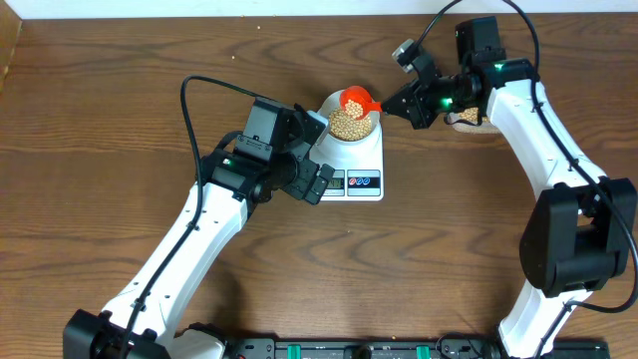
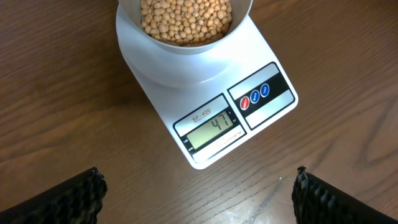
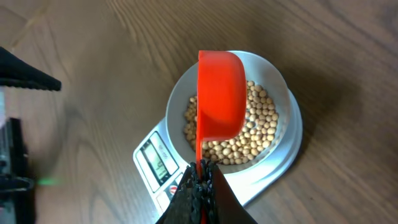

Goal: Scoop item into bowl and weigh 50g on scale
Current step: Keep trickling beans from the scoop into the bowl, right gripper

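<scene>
Two fingers of the right gripper [image 3: 200, 177] are clamped on the handle of a red scoop [image 3: 221, 93], which is tipped over the bowl [image 3: 283, 93] on the scale [image 2: 249, 50]. The display [image 2: 211, 129] reads 47, so only a few beans [image 3: 261, 124] seem wanted, and a slow trickle with small shakes would suit best. Beans already fill much of the bowl. The scoop holds some beans. The left gripper [image 2: 199, 190] hangs wide open and empty before the scale.
</scene>
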You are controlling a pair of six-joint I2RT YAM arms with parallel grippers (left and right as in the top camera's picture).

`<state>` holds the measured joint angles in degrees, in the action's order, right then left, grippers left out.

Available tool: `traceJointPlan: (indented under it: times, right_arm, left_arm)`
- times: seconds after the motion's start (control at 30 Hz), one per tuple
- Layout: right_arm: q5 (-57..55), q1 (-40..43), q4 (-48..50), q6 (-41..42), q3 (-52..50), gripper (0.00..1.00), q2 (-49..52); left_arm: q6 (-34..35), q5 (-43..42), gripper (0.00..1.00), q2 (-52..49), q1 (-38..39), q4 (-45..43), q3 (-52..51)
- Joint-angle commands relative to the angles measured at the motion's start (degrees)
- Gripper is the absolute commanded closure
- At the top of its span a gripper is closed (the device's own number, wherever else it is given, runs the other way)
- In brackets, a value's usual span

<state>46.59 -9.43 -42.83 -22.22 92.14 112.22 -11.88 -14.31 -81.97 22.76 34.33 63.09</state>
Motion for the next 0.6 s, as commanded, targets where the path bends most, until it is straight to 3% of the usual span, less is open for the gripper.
traceJointPlan:
  times: [0.0,0.57]
  right_arm:
    - [2.3,0.8,0.0,3.7,1.0,0.99,-2.1]
    - [2.4,1.0,0.3,4.0,1.0,0.99,-2.1]
  left_arm:
    - [-0.5,-0.5,0.02,0.0,-0.1,0.2,0.0]
    - [-0.5,-0.5,0.02,0.0,-0.1,0.2,0.0]
